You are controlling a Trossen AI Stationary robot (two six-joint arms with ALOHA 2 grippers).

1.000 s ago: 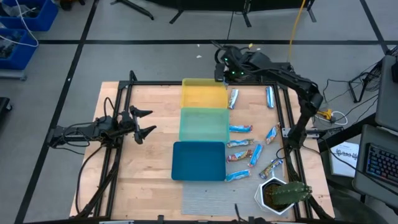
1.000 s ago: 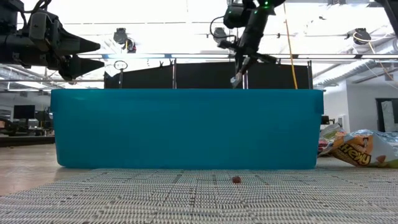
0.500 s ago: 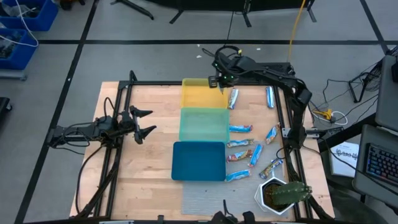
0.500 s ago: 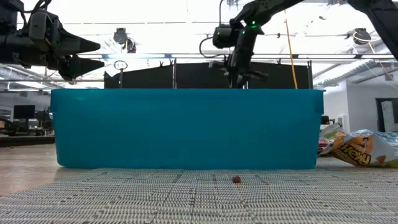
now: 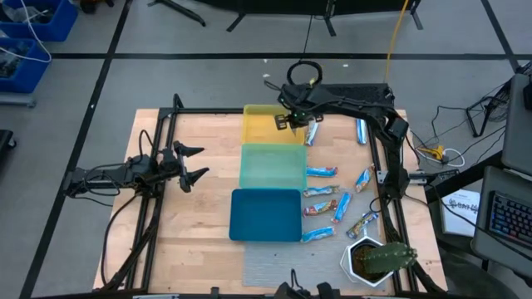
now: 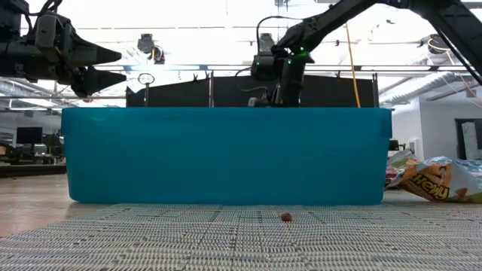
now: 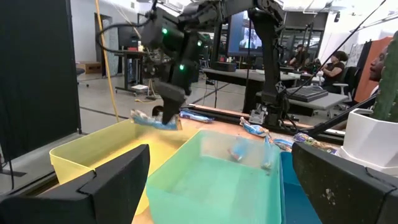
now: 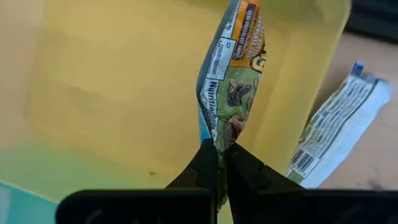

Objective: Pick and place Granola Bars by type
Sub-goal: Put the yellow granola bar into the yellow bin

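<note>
My right gripper [image 5: 287, 120] is over the yellow tray [image 5: 264, 133] at the table's far side, shut on a granola bar [image 8: 231, 68] with a green, orange and silver wrapper. The left wrist view shows this bar [image 7: 155, 121] just above the tray's rim. Several other wrapped bars [image 5: 322, 172] lie flat on the wood to the right of the trays, one [image 8: 339, 134] right beside the yellow tray. My left gripper [image 5: 193, 164] hangs open over the table's left side, away from everything. My right gripper pinches the granola bar between its two fingers at one end of the wrapper [image 8: 210, 135]. The fingers [image 7: 168, 111] come down from above. The bar is lifted clear over the yellow tray's floor and sticks out sideways from the fingers, slightly twisted.
The yellow, green [image 5: 270, 166] and blue [image 5: 264, 214] trays stand in a row from far to near. A potted plant [image 5: 374, 259] sits at the near right corner. A grey mat [image 5: 278, 270] lies at the near edge. Black frame rails [image 5: 158, 191] run along both table sides.
My right gripper, shut on the bar throughout, has moved from beyond the table's far edge toward the near and left side, and has come down over the yellow tray. The bar has travelled with it.
</note>
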